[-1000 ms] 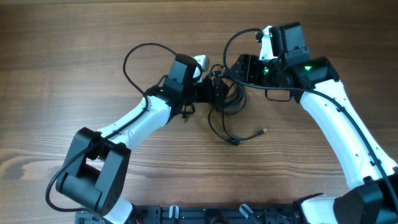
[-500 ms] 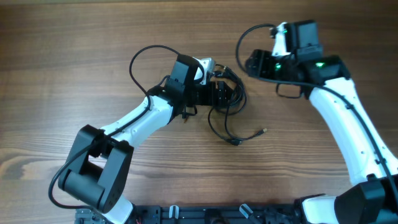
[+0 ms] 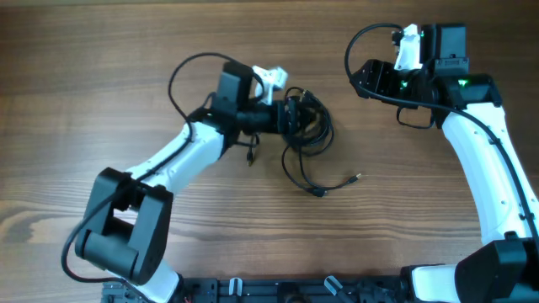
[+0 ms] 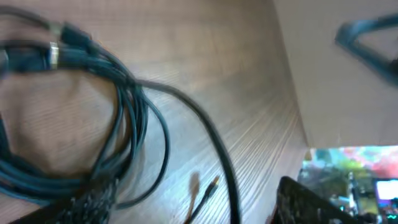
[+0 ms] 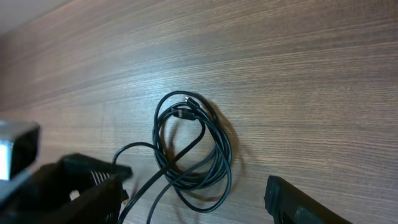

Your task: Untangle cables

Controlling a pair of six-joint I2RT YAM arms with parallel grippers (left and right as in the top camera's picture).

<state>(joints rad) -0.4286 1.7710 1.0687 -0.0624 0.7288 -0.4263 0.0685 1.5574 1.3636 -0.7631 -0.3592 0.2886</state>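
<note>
Just ahead of the left claw point(image 3: 289, 119), the cables point(image 3: 310, 126) are lying in a loose coil on the wooden surface point(image 3: 93, 59); the coil's near edge is well below the claw's tips. Seen from that wrist, one ridged finger point(image 4: 93, 200) is showing against several strands, though it is not touching them; the other finger point(image 4: 311, 200) is standing well apart over bare wood; the jaws are gaping wide and are not pinching any strand that I can make out. Beyond the tips and off to that claw's right side, a loose tail is trailing from the coil, ending in a dark plug point(image 3: 317, 193) and a small silvery plug point(image 3: 357, 178). Well apart from the coil, the right claw point(image 3: 360, 80) is hanging above the surface; its fingers point(image 5: 311, 200) are spreading wide with nothing between them; the coil is lying far ahead of it.
</note>
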